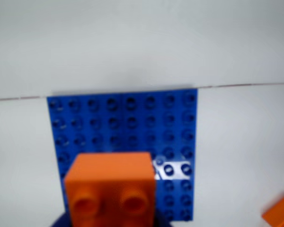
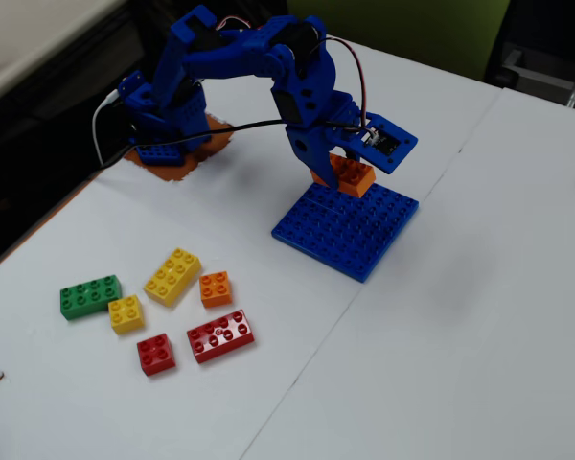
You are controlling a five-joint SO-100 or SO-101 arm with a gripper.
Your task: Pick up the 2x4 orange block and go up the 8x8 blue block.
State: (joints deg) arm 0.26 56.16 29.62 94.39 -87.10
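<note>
The 2x4 orange block [image 2: 351, 175] is held in my blue gripper [image 2: 343, 165], which is shut on it. It hangs over the far edge of the 8x8 blue block [image 2: 350, 230], very close to its studs; I cannot tell whether it touches. In the wrist view the orange block [image 1: 111, 187] fills the bottom centre, with two round studs facing the camera. It covers the near left part of the blue baseplate [image 1: 128, 123]. Only dark blue slivers of the gripper [image 1: 111, 223] show beside the block at the bottom edge.
Loose bricks lie at the lower left of the fixed view: green [image 2: 90, 296], yellow 2x4 [image 2: 172, 276], small yellow [image 2: 126, 313], small orange [image 2: 216, 288], two red [image 2: 220, 335]. A table seam [image 1: 246, 85] runs along the baseplate's far edge. An orange piece [image 1: 280, 213] shows bottom right.
</note>
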